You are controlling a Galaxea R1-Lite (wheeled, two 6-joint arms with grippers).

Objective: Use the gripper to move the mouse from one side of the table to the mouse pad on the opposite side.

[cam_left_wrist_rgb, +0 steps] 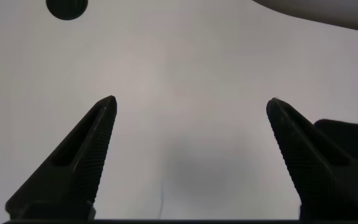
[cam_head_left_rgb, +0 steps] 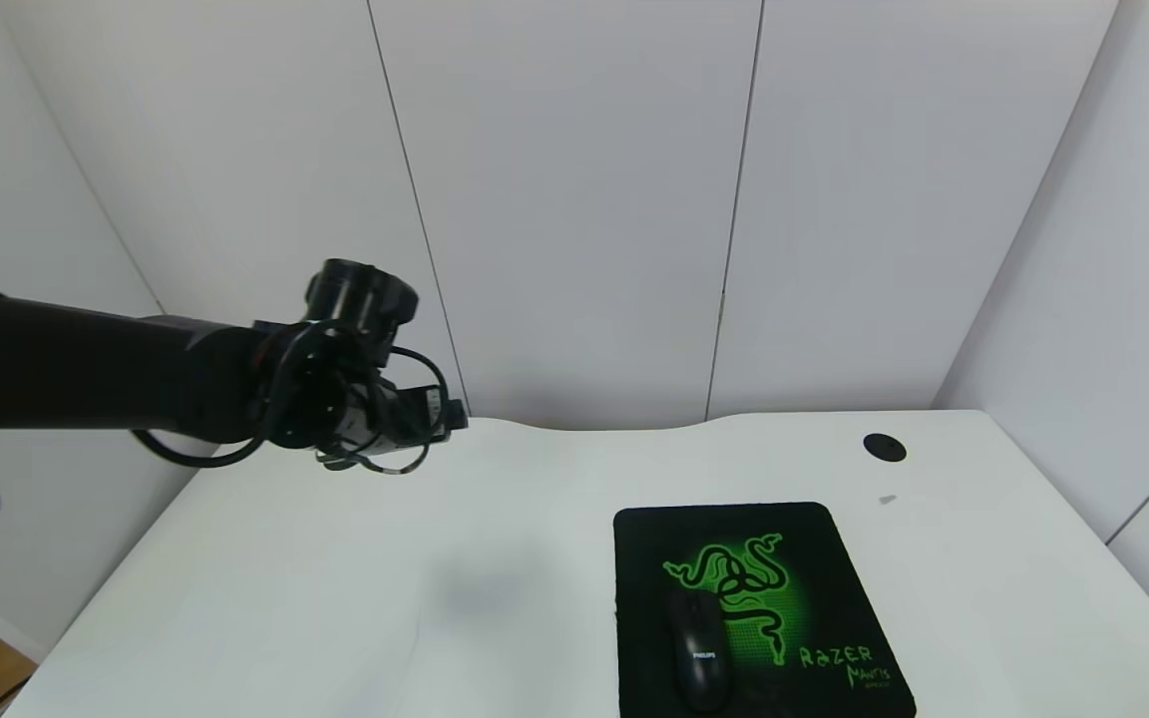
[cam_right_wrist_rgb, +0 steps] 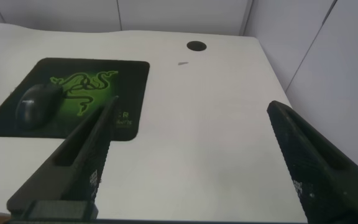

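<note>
The black mouse [cam_head_left_rgb: 699, 653] lies on the black mouse pad [cam_head_left_rgb: 814, 538] with the green snake logo, at the table's near right. Both also show in the right wrist view, the mouse [cam_right_wrist_rgb: 35, 104] on the pad [cam_right_wrist_rgb: 129, 78]. My left gripper [cam_head_left_rgb: 440, 419] hangs high above the left of the white table [cam_head_left_rgb: 335, 598], well apart from the mouse. In the left wrist view it [cam_left_wrist_rgb: 191, 109] is open and empty over bare table. My right gripper [cam_right_wrist_rgb: 188, 112] is open and empty over the table's right part; it does not show in the head view.
A round black grommet [cam_head_left_rgb: 884, 447] sits at the far right of the table, also seen in the right wrist view [cam_right_wrist_rgb: 196, 45]. Another grommet [cam_left_wrist_rgb: 67, 7] shows in the left wrist view. White wall panels stand behind and to both sides.
</note>
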